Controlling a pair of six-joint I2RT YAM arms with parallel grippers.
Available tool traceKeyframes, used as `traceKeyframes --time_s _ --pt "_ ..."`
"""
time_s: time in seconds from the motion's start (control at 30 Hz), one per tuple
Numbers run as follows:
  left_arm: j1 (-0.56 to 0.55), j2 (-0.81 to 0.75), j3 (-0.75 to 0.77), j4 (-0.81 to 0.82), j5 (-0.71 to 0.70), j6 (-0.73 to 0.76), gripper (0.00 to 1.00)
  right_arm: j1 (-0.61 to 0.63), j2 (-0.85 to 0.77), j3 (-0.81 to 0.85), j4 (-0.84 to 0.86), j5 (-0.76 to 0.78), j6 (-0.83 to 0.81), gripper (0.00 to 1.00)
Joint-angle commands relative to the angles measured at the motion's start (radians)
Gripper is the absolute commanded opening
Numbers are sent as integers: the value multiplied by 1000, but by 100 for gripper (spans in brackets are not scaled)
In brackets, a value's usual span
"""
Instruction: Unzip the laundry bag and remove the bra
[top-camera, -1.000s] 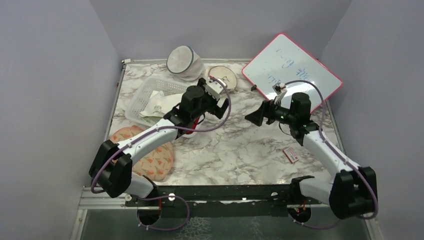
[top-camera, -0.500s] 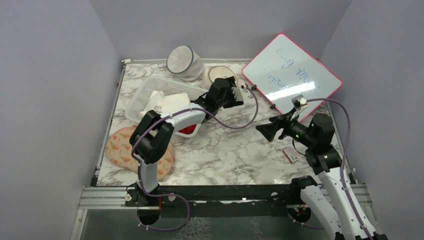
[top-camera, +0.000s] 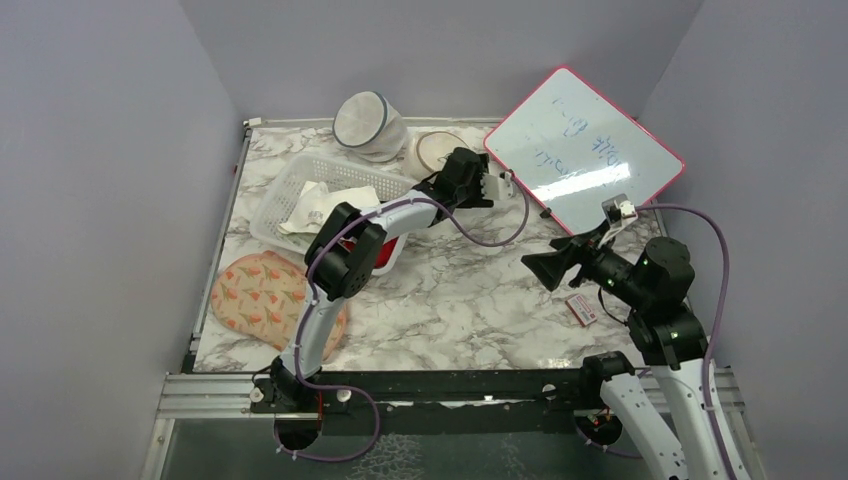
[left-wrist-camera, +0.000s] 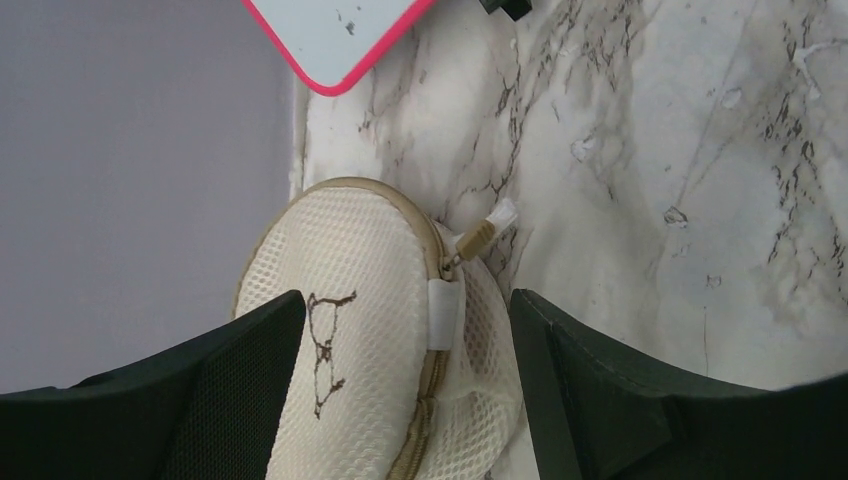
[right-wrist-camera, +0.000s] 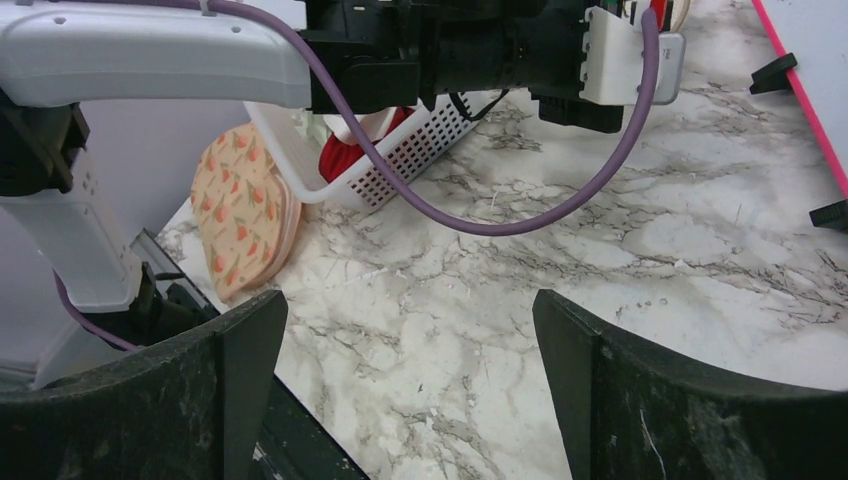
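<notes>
Laundry bag (left-wrist-camera: 350, 330) lies closed before the wide-open left claw (left-wrist-camera: 405, 305), which may miss the small zipper tab (left-wrist-camera: 478, 238) and only push the light bag across the desk (left-wrist-camera: 650, 200).

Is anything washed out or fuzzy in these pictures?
Top external view: a bright glare streak crosses the pink-framed whiteboard. Left wrist view: the round cream mesh laundry bag is sharp and evenly lit; the left jaws at the bottom are dark, slightly soft. Right wrist view: the marble tabletop is crisp, the right jaws dark.
</notes>
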Motion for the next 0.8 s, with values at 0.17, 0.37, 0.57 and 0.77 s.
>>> traceKeyframes --time_s 0.17,0.37,0.57,0.77 --pt "33 16 -71 84 -39 28 40 -1 26 71 -80 43 7 92" --pt "20 -20 -61 113 -83 -32 0 -1 30 78 -87 17 60 91" --pt "-19 -242 -191 105 76 -341 0 -1 16 92 -115 37 77 91" --pt "-28 -441 -349 56 243 -681 0 -2 13 211 -214 220 31 91"
